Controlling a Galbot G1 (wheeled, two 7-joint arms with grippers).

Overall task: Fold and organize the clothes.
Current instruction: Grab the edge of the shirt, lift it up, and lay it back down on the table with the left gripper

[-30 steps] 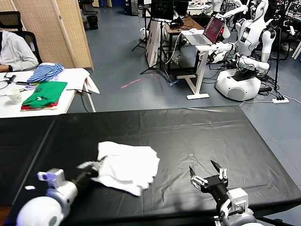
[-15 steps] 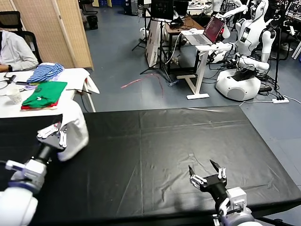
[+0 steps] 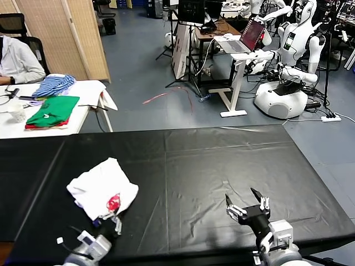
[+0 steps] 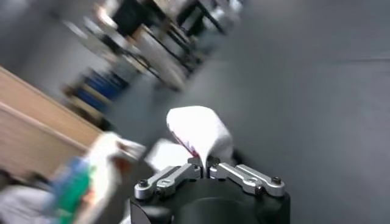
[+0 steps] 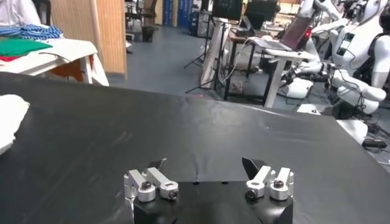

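Note:
The clothes, a white T-shirt point(image 3: 100, 185), lie bunched on the left part of the black table point(image 3: 222, 155), with a pink-red print showing at the near edge. My left gripper point(image 3: 110, 218) is at the table's near left, shut on that near edge. In the left wrist view the jaws are closed together on a white fold of the T-shirt point(image 4: 198, 129), which rises from the left gripper point(image 4: 205, 162). My right gripper point(image 3: 247, 204) hovers open at the near right, with nothing between its fingers. In the right wrist view the right gripper point(image 5: 207, 168) is open, and the T-shirt point(image 5: 9, 119) shows far off to the side.
A white side table point(image 3: 89, 88) beyond the far left corner carries green and red folded garments point(image 3: 52, 111) and a blue-striped cloth point(image 3: 52, 85). A seated person point(image 3: 16, 58) and a folding screen point(image 3: 61, 33) are behind it. Other robots point(image 3: 288, 61) and a laptop desk point(image 3: 238, 47) stand farther back.
My left arm lifted the T-shirt off the table's middle, swung it up to the far left, then brought it down. The T-shirt now lies at the near left. The right gripper stayed put.

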